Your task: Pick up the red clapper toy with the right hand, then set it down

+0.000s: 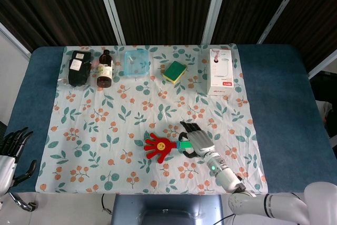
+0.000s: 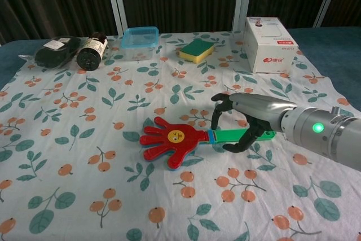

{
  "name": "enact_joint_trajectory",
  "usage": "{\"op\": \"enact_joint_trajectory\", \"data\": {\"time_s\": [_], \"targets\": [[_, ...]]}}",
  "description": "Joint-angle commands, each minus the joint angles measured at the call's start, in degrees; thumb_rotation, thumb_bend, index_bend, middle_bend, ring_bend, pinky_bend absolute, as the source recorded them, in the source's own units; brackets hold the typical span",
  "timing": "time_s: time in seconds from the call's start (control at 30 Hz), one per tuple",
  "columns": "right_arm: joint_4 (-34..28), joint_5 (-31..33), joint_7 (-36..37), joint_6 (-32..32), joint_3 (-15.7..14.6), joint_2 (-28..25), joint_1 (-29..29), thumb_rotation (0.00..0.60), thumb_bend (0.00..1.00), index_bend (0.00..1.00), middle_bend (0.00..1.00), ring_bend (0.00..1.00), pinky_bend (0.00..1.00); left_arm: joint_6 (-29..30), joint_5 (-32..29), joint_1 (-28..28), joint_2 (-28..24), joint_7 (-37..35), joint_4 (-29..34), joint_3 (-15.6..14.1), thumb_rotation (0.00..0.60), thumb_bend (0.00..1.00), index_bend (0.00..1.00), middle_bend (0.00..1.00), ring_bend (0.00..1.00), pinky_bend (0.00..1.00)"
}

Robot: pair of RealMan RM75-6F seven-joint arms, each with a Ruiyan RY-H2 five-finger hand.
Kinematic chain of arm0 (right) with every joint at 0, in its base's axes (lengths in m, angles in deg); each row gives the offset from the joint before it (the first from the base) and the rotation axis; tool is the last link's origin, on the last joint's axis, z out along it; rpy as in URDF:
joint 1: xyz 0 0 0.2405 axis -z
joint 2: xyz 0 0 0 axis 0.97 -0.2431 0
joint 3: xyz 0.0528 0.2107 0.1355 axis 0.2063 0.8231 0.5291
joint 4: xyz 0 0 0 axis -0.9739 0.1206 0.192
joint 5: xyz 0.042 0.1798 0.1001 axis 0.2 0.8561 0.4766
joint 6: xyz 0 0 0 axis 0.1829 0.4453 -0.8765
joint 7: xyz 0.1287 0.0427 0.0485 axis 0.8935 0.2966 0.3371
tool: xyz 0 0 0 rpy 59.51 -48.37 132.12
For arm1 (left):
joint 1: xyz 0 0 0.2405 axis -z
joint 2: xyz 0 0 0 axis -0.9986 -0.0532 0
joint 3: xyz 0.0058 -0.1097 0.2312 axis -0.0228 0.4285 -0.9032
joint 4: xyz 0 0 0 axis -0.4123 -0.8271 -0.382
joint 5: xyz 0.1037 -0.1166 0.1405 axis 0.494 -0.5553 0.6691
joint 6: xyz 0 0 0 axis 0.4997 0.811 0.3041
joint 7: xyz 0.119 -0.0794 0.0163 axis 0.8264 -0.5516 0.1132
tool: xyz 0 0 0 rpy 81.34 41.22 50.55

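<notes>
The red clapper toy [image 1: 157, 147] [image 2: 171, 141] lies flat on the floral cloth, its hand-shaped head pointing left and its green handle [image 2: 258, 134] running right. My right hand [image 1: 196, 142] [image 2: 243, 118] arches over the handle just right of the blue collar. Its fingers [image 2: 216, 112] come down on the far side and its thumb [image 2: 236, 146] on the near side, still apart around the handle, which stays on the cloth. My left hand [image 1: 10, 152] hangs off the table's left front corner, fingers spread and holding nothing.
Along the back of the cloth stand a black pouch [image 1: 79, 68], a brown bottle [image 1: 105, 69], a clear blue container [image 1: 136, 61], a green-yellow sponge [image 1: 174, 71] and a white box [image 1: 220, 79]. The blue table [image 1: 279, 98] shows bare to the right.
</notes>
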Motion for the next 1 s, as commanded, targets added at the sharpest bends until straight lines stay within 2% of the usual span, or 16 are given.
{"op": "enact_joint_trajectory", "data": {"time_s": [0.03,0.73,1.0], "targets": [[0.52,-0.5,0.31,-0.43,-0.26,0.55,-0.15,0.6,0.41,0.52,0.0,0.0,0.0,0.05,0.01,-0.05,-0.04,-0.05,0.03,-0.02,0.6,0.43,0.0,0.0,0.0,0.08],[1.48,-1.04,1.27,-2.07,-1.53,1.62,-0.11,0.6,0.42,0.57,0.0,0.0,0.0,-0.44,0.44,-0.07,-0.73,-0.82,0.52,-0.56,0.6,0.43,0.0,0.0,0.0,0.08],[1.87,-1.32,1.55,-2.75,-1.82,2.08,0.08,0.6,0.43,0.63,0.04,0.0,0.0,-0.26,0.52,-0.12,-0.82,-1.0,0.52,-0.53,0.6,0.43,0.0,0.0,0.0,0.08]]}}
